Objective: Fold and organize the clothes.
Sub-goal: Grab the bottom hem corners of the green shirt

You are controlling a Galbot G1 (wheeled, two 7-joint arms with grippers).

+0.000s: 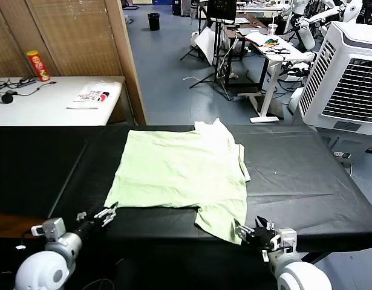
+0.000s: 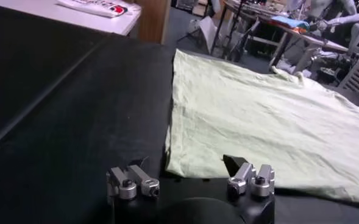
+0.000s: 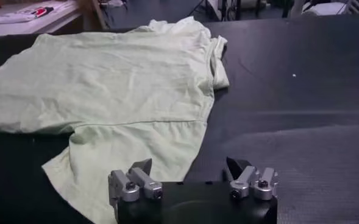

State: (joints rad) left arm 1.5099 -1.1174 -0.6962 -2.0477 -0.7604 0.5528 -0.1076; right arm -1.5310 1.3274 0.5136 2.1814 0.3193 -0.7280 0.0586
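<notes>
On the black counter (image 1: 306,175), a mint T-shirt (image 1: 179,172) lies flat just beyond both released end effectors, left (image 1: 105,215) and right (image 1: 253,230).

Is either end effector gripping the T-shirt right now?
No: the left end effector and right end effector both stand open and empty just short of the T-shirt, which lies on the black table.

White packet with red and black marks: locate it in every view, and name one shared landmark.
Head view: white packet on the pale table, far left.
Left wrist view: packet on that table beyond the black surface.
Right wrist view: partly visible at the picture's edge.
Shared landmark: the T-shirt.
</notes>
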